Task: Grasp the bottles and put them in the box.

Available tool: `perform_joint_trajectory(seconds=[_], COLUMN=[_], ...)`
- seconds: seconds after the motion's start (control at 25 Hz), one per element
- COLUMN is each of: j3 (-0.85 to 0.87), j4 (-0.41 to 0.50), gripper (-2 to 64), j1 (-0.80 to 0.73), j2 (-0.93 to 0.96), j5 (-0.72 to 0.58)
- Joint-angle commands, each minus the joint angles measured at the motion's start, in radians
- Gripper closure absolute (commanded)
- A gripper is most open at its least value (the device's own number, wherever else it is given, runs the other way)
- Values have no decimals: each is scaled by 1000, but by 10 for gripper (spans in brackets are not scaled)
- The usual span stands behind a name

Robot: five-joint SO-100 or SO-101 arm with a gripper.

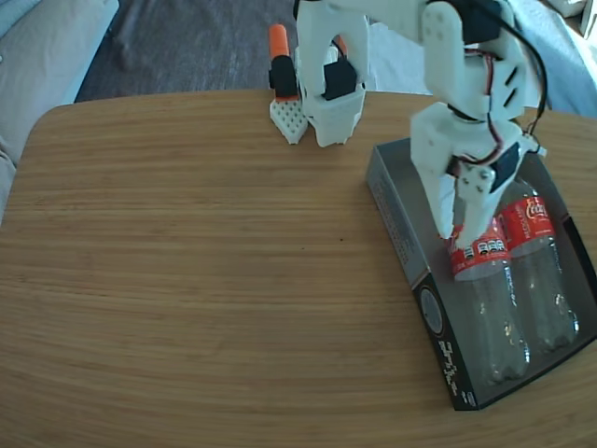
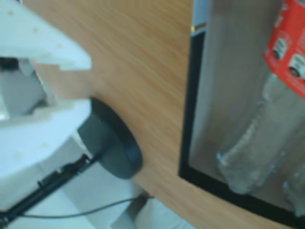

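Desk (image 1: 187, 261): bare wood grain across the left and middle of the fixed view.
Box (image 1: 401, 229): lay at the right of the desk, black outer side toward the camera, grey inside.
Bottles: both lay inside the box side by side, necks toward the arm's base; near bottle (image 1: 490, 299), far bottle (image 1: 541, 271), red labels showing.
Tool (image 1: 454, 233): hung low over the near bottle's neck end; fingers close together, contact with the bottle could not be told.
Around: arm base (image 1: 331, 103) stood at the desk's far edge, an orange-and-white clamp (image 1: 284, 89) just beside it.
Wrist view only: white tool parts at left, a dark round object (image 2: 114, 148) and a thin cable (image 2: 86, 210) past the desk edge, box corner with bottle bases (image 2: 238, 167).
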Motion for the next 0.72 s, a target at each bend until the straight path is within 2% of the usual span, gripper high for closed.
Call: perform_joint_trajectory(seconds=[0.0, 0.24, 0.4, 0.68], j3=[28, 163, 314, 624], j4=[-9, -48, -100, -224], gripper=[617, 618, 618, 618], j1=[64, 241, 322, 321], j2=[127, 293, 425, 672], j5=[72, 209, 328, 304])
